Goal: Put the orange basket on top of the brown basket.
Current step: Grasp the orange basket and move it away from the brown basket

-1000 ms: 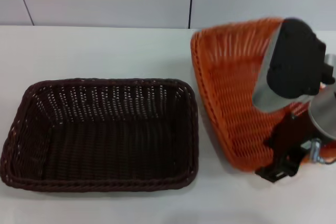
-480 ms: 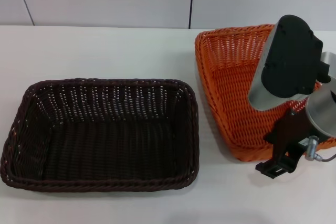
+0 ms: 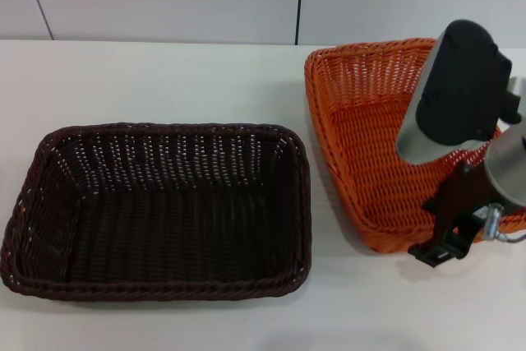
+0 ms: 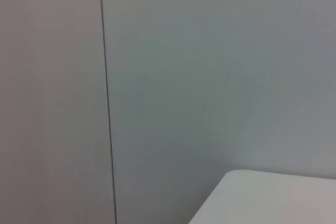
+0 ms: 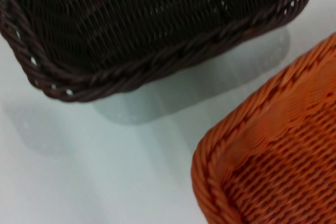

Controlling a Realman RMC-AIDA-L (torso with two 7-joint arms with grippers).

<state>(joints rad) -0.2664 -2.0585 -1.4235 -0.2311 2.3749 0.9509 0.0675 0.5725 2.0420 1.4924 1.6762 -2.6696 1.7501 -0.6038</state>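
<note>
Nearest the robot, the brown basket (image 3: 156, 211) sits flat on the white worktop (image 3: 164, 80), on the left side of the head view, its braided rim whole and nothing inside it. Just beside it to the right, with a strip of bare worktop between them, there's the orange basket (image 3: 362, 145), set at a slant to the brown one. The two are not touching. The right wrist view confirms it: brown rim (image 5: 131, 72) on one side, orange corner (image 5: 252, 145) on the other, pale worktop between.

The right gripper (image 3: 460, 113) hangs over the orange basket's right half, its black and silver housing covering the wicker there. The fingers themselves show below the housing, part open, but I cannot tell whether they grip the rim.

Compared with a second ago, the orange basket has moved only slightly, and the arm has shifted a touch to the right.

The left gripper is out of sight; its wrist camera shows only wall (image 4: 210, 77) and a worktop corner (image 4: 273, 198).
</note>
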